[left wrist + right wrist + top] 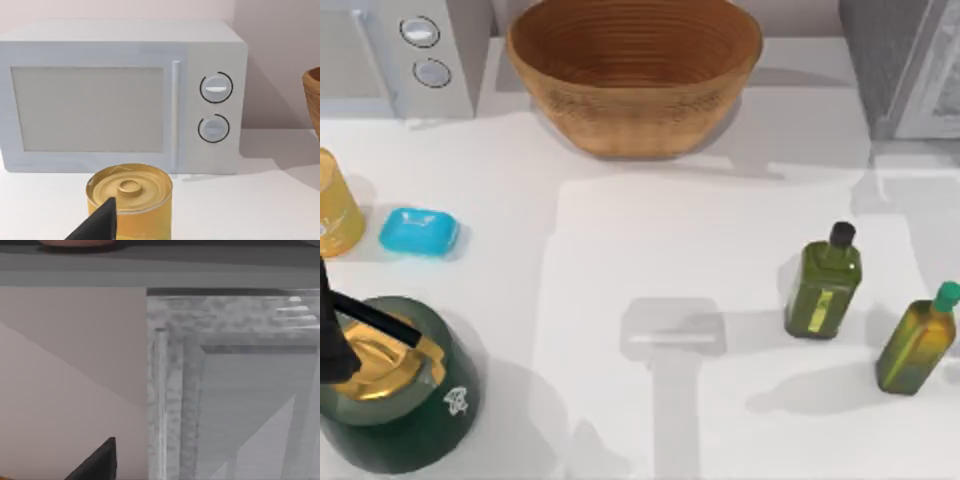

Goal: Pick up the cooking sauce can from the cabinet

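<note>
Right end effector [102, 460] (grip unclear) faces the cabinet [225, 390]; a red sliver farther off may be the cooking sauce can [77, 242].

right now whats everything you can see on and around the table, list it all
wicker basket: 1, brown, back centre
microwave: 1, white, back left
yellow-gold tin: 1, left edge, in front of the microwave
soap bar: 1, light blue, beside the tin
green oil bottles: 2, right side; black cap, green cap nearer the right edge
cabinet: 1, grey, back right corner
table: 1, white
pot-like container: 1, dark green and gold, front left
right gripper: 1 black finger tip, facing the cabinet
</note>
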